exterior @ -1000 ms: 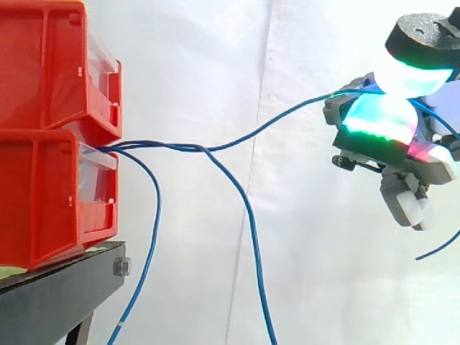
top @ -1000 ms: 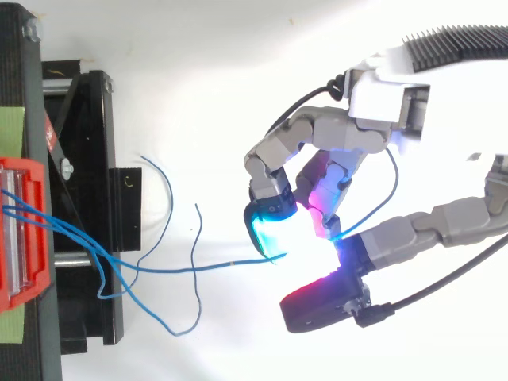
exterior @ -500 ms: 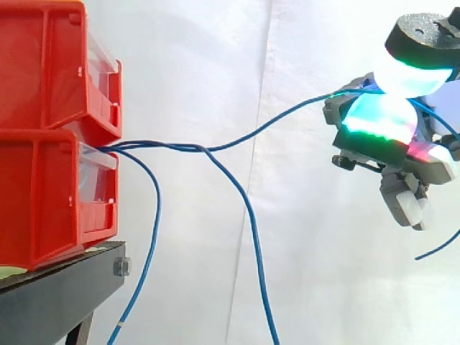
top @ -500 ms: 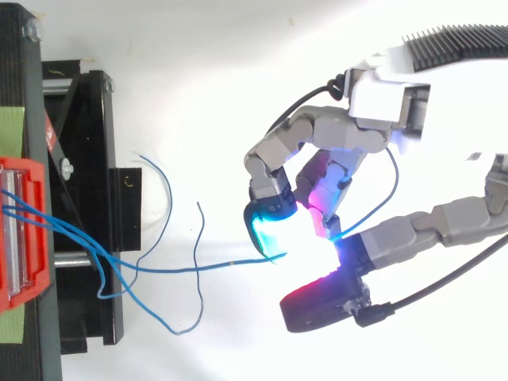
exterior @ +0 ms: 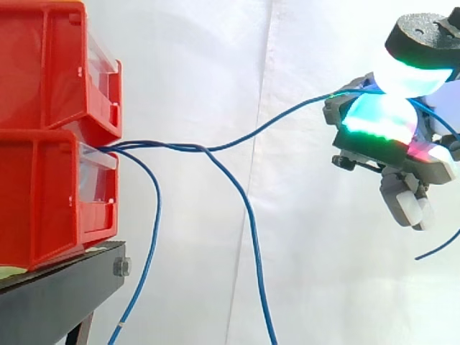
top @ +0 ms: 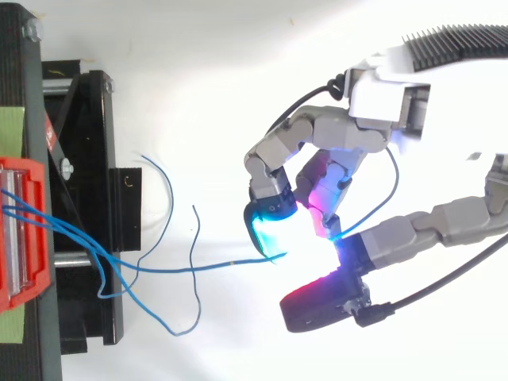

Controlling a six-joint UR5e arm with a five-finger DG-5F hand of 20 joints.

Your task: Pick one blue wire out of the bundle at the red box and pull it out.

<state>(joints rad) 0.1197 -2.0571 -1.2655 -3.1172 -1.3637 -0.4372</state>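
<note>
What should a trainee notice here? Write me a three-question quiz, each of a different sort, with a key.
1. True or false: the hand pinches a blue wire between its glowing pads.
2. Where do the wires come out? A: the upper red bin. B: the lower red bin. C: the black stand.
3. Fill in: in the side view, ___ other blue wires hang down loose from that bin.

Key: 1 true; 2 B; 3 two.
</note>
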